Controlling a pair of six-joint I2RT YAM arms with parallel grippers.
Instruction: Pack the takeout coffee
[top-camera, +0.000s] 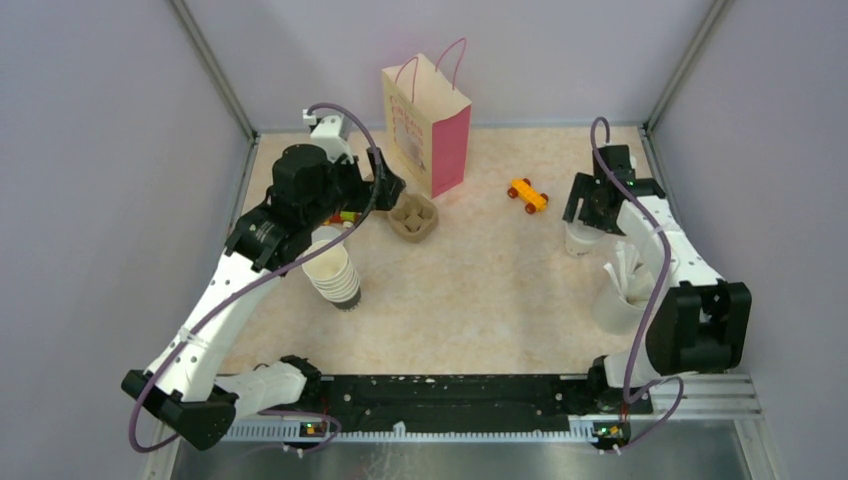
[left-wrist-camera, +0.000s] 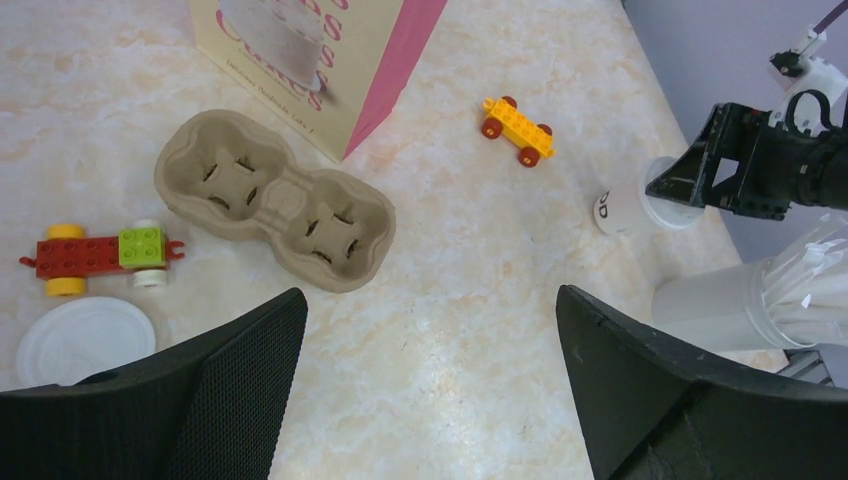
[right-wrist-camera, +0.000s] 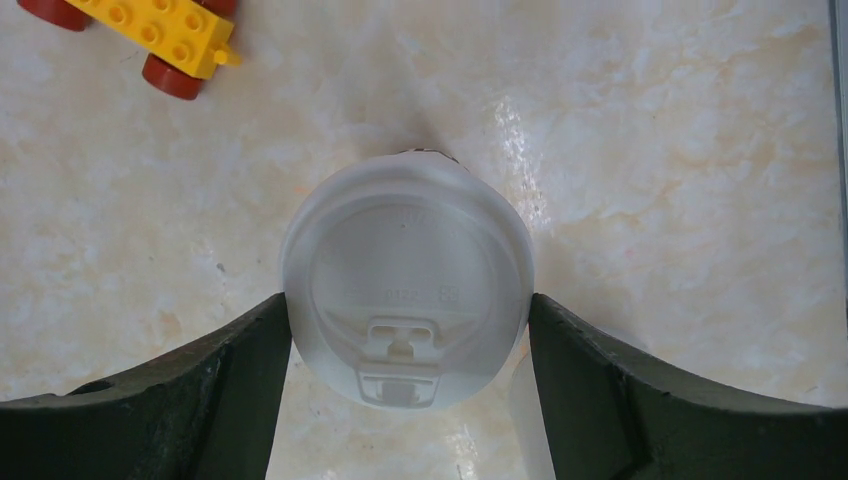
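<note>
The takeout coffee (right-wrist-camera: 405, 275), a small white paper cup with a round white lid, stands on the table at the right (top-camera: 577, 240). My right gripper (right-wrist-camera: 408, 300) is down over it, and both fingers press against the rim of the lid. From the left wrist view the cup (left-wrist-camera: 622, 210) shows with the black right gripper (left-wrist-camera: 700, 180) on its top. My left gripper (left-wrist-camera: 430, 300) hangs open above bare table, near the cardboard cup carrier (left-wrist-camera: 275, 215), holding nothing. The pink and cream paper bag (top-camera: 430, 120) stands upright at the back.
A yellow toy car (top-camera: 527, 195) lies between the bag and the coffee. A stack of lidless cups (top-camera: 335, 270) lies under the left arm. A larger white cup of white sticks (top-camera: 622, 295) stands close in front of the right gripper. A red brick car (left-wrist-camera: 95, 258) and a loose lid (left-wrist-camera: 80, 340) lie at the left.
</note>
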